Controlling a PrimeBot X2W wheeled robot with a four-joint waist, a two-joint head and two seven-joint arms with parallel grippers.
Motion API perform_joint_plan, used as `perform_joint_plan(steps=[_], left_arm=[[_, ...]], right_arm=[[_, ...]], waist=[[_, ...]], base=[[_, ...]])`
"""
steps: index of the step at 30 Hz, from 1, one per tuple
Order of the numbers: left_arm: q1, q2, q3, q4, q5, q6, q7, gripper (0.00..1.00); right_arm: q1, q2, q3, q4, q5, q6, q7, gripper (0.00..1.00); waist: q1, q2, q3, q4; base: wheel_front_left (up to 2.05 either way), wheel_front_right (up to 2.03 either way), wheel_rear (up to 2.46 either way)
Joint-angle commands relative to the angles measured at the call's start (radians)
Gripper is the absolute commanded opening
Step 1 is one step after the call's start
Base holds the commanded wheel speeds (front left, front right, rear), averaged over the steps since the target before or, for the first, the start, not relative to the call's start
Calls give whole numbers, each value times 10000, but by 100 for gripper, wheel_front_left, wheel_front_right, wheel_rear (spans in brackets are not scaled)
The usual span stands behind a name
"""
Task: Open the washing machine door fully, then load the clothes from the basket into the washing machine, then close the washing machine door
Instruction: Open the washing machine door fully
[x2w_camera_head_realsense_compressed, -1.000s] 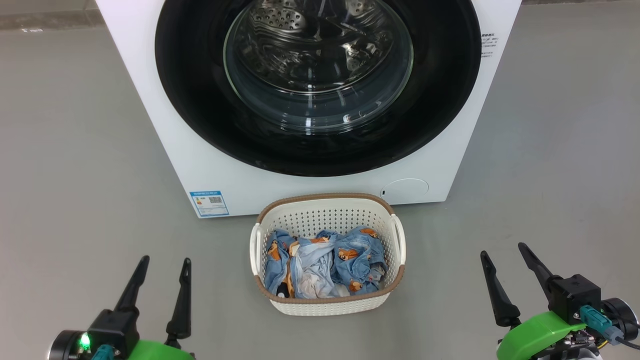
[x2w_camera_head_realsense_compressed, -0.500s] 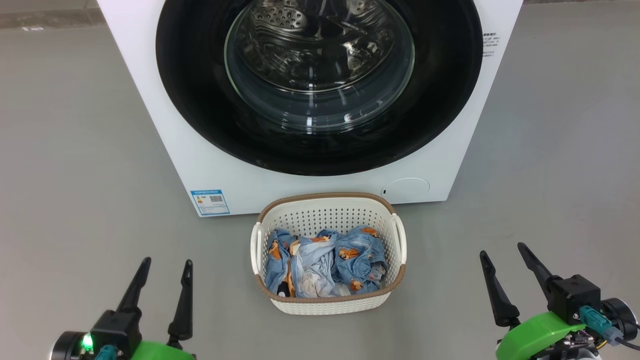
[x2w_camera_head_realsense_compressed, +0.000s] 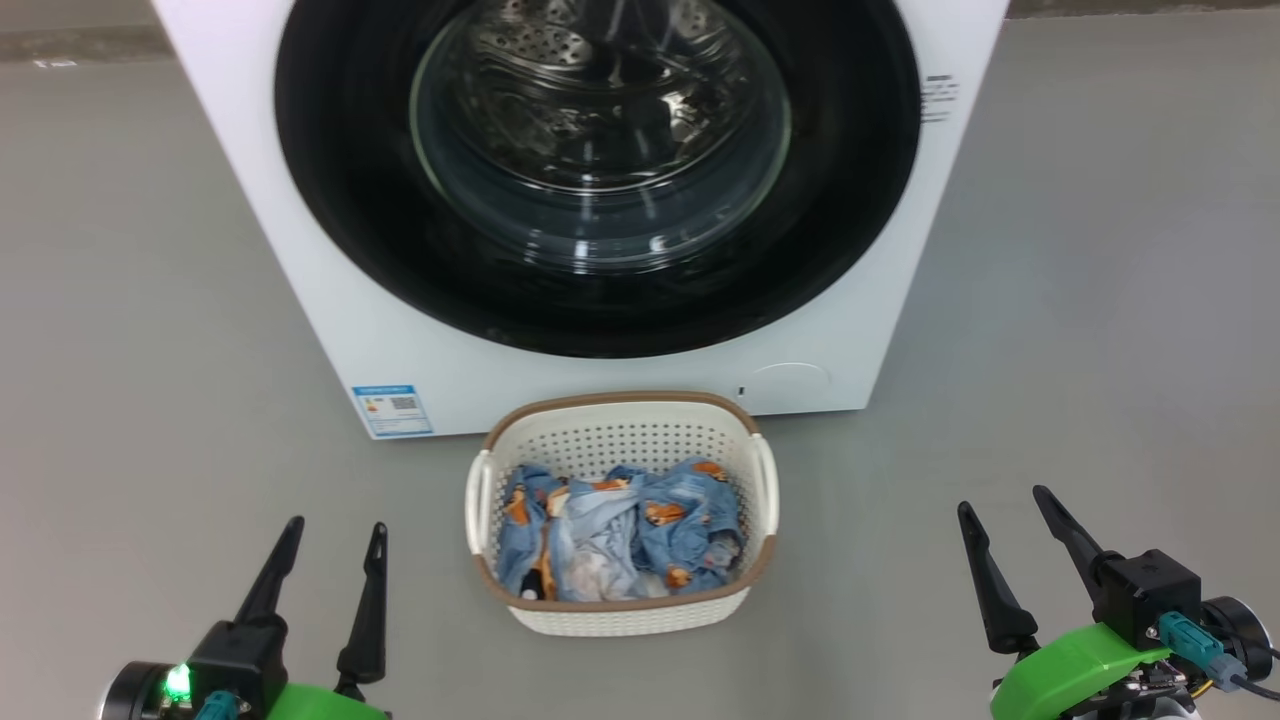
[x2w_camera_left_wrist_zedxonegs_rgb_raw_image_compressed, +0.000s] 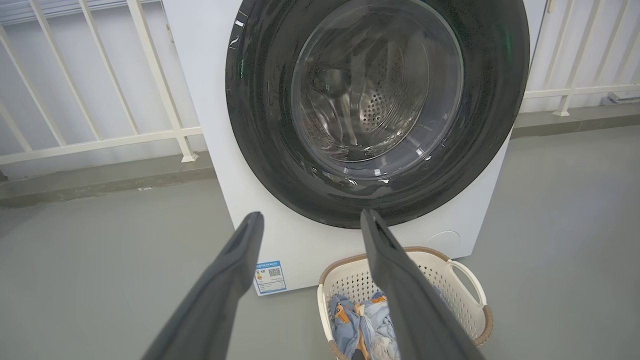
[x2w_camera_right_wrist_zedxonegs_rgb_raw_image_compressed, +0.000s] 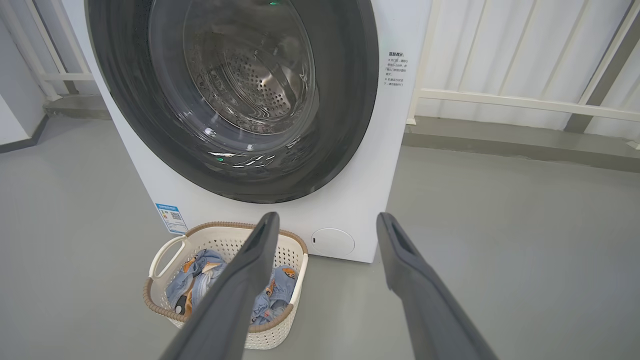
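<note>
We face the washer (x2w_camera_head_realsense_compressed: 450, 380), its door (x2w_camera_head_realsense_compressed: 598, 150) shut, so loading must wait. The basket (x2w_camera_head_realsense_compressed: 620, 440) sits just before it, clothes (x2w_camera_head_realsense_compressed: 620, 530) heaped inside within reach. Our left gripper (x2w_camera_head_realsense_compressed: 337, 524) and right gripper (x2w_camera_head_realsense_compressed: 1002, 498) flank it, jaws spread, empty.

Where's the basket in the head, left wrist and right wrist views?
Head view: basket lower centre, before the washing machine.
Left wrist view: basket at bottom, right of centre.
Right wrist view: basket lower left.
Shared landmark: blue energy sticker, low on the machine's front, near the basket.
</note>
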Motion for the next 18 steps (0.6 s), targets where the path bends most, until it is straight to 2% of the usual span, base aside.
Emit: perform_joint_plan(steps=[1,11,18], left_arm=[[-436,178,298,-197,120,109,-91,100],[-472,135,341,-297,18,146,-91,100],[-430,177,337,-427,130,154,-91,100]], right_arm=[[-376,-76,274,-244,74,-11,-101,100],[-383,-85,268,-277,132,-11,-82,100],[-395,-69,280,-317,145,-11,-89,100]], waist=[[0,0,0,-1],[0,0,29,-13],[0,0,64,-21]], base=[[115,115,-229],[122,122,-244],[82,82,-163]])
